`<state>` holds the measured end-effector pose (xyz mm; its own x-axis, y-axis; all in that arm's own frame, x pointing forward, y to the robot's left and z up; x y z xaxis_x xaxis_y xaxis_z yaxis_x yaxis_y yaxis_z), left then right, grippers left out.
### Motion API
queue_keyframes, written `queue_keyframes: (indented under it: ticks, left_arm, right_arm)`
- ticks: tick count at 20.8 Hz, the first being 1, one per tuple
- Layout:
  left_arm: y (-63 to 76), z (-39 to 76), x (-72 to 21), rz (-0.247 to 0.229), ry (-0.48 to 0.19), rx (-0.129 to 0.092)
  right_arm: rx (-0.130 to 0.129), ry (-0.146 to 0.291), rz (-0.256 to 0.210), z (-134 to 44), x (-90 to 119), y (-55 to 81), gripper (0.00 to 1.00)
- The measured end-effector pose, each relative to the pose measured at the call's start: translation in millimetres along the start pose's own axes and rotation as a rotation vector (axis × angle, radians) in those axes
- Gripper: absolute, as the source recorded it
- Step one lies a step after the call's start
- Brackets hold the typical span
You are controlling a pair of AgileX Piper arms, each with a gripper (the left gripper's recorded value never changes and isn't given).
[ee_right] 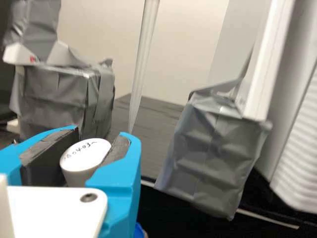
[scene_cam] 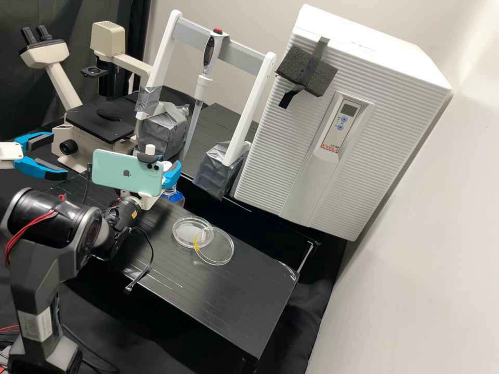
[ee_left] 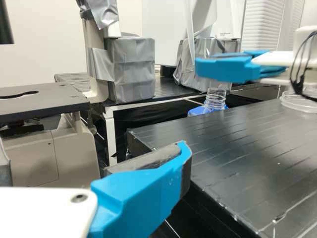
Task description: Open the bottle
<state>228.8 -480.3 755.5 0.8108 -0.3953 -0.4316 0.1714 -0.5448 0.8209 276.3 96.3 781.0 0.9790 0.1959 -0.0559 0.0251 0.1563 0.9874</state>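
Clear plastic with blue below its bare threaded neck, the bottle (ee_left: 215, 100) stands at the edge of the black bench (scene_cam: 223, 291), apparently on a lower surface since its base is hidden. Just above it, the right gripper (ee_right: 81, 148) clamps a white cap (ee_right: 85, 154) (handwriting on top). The left gripper (scene_cam: 54, 156) hangs well apart beside the microscope (scene_cam: 88, 124), fingers spread around nothing.

A line of small handwritten digits crosses the top of the white cap (ee_right: 83, 157), which is pinched between the right gripper's (ee_right: 84, 145) jaws. Just behind those jaws, a logo marks the mint phone (scene_cam: 126, 173). Well apart from them, the control panel (scene_cam: 338, 127) carries a red printed label.
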Motion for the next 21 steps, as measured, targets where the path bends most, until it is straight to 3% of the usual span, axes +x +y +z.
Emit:
queue_keyframes:
  ticks: [5,10,13,21]
  left_arm:
    - [0.0,0.0,0.0,0.000,0.000,0.000]
    - [0.0,0.0,0.0,0.000,0.000,0.000]
    - [0.0,0.0,0.0,0.000,0.000,0.000]
    - [0.3,0.7,0.0,0.001,-0.003,0.001]
  right_arm:
    - [-0.017,0.038,-0.001,-4.2,-27.6,7.0,0.00]
    - [-0.055,0.102,-0.058,-6.3,-52.7,1.9,0.00]
    - [-0.044,0.091,-0.084,-1.5,-59.3,-2.4,0.00]
    - [-0.049,0.035,-0.102,11.4,-61.7,-5.4,0.00]
